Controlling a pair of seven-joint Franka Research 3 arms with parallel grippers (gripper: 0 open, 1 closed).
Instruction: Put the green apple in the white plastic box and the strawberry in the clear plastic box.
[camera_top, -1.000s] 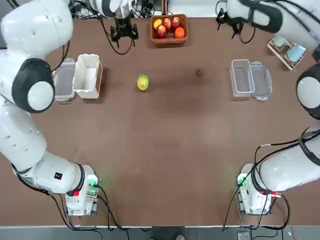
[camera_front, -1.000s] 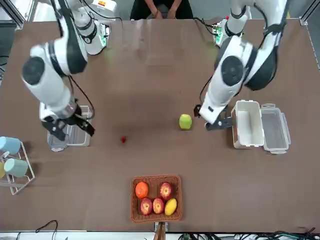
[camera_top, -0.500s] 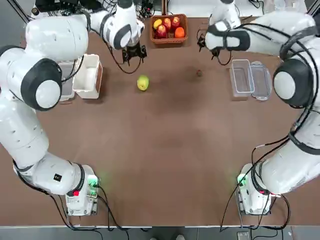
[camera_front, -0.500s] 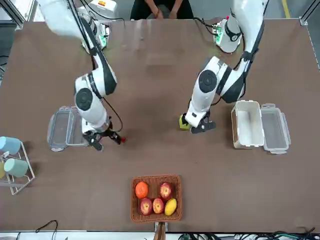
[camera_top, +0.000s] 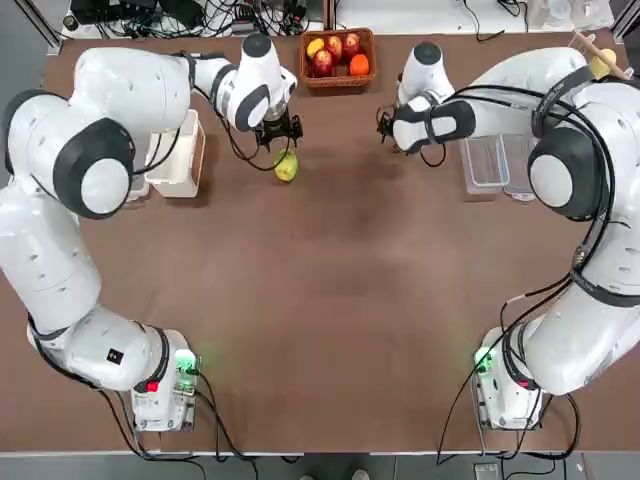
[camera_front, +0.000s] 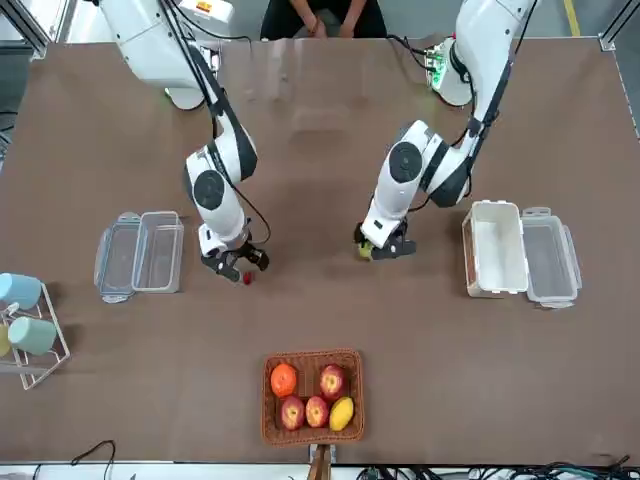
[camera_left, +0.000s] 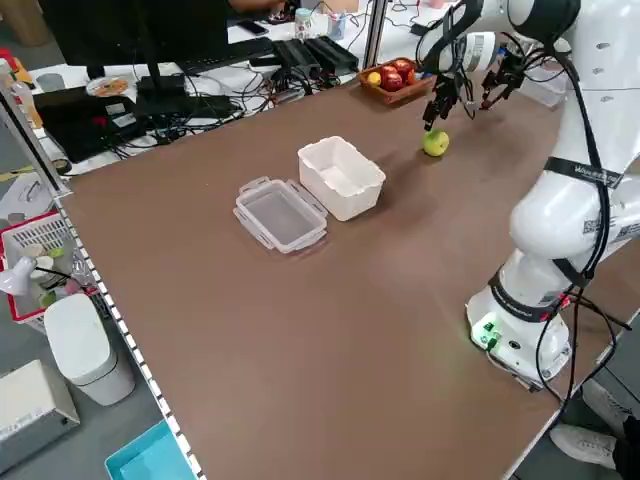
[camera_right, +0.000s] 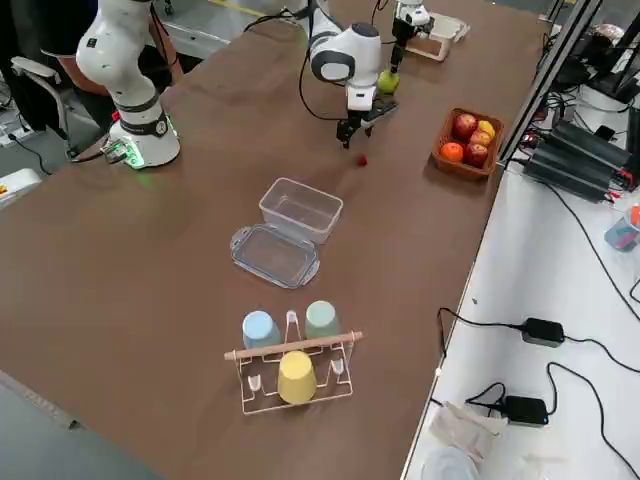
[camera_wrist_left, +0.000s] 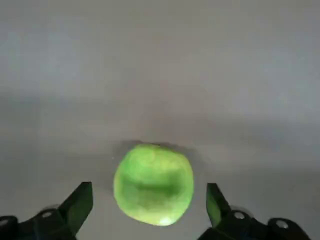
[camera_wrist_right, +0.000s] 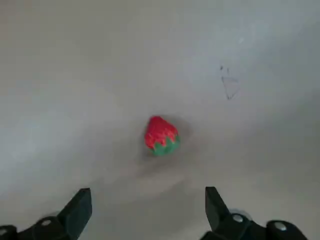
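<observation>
Currently: left jaws (camera_wrist_left: 150, 212) wide, apple (camera_wrist_left: 153, 183) centred between; lower squarely, then close. Right jaws (camera_wrist_right: 148, 212) wide, strawberry (camera_wrist_right: 161, 135) just ahead; advance slightly before pinching.

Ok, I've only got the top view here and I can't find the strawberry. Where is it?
Observer: The strawberry lies on the table just ahead of the right pincer, not yet between its fingers.
Operator: Is that pincer open?
Observer: Yes. Its wrist view shows both fingers spread wide and touching nothing.
Operator: And the left one, by the apple?
Observer: The left pincer is open too. The green apple sits between its fingers, with a gap on each side.
</observation>
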